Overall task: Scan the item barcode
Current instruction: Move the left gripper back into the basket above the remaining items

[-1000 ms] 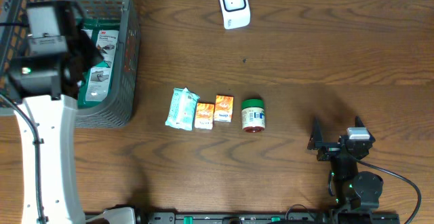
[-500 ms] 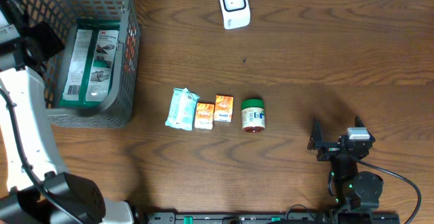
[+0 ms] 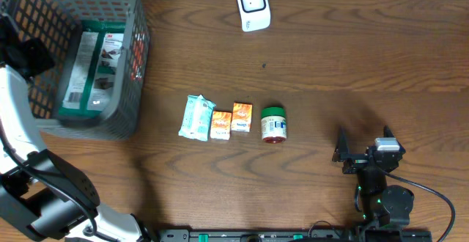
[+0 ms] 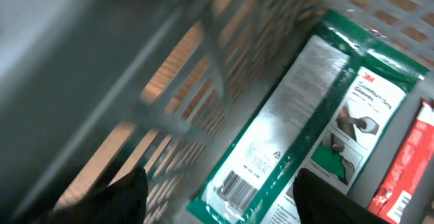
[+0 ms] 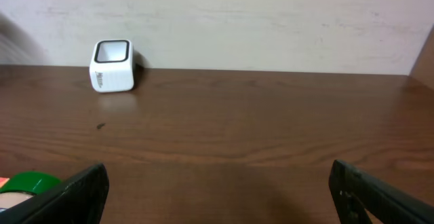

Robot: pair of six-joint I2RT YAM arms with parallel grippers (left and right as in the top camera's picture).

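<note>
The left gripper (image 4: 220, 183) hangs over the basket (image 3: 134, 88) at the table's (image 3: 330, 66) far left corner, its jaws apart with nothing between them. The right gripper (image 5: 218, 170) is held still above the table at the near right, jaws wide and empty. The item most likely meant is the green pack (image 4: 319, 108) lying flat in the basket beside a red pack (image 4: 407, 163), its barcode (image 4: 235, 181) facing up at the near end. The left wrist view is blurred, so I cannot tell whether a finger touches the mesh. That is the chief risk: a finger caught in the wall would drag or tip the basket rather than lift the pack. The pack looks slick and thin and lies close to the wall, so a pinch may slide off or take the red pack too. The scanner (image 3: 253, 6) stands well apart at the far edge, so a loose hold could drop the pack on the way. If the pack turns in the jaws, its barcode may face away from the scanner window. The jar (image 3: 273, 124) and the small packs in mid-table lie near that path and could be knocked.
</note>
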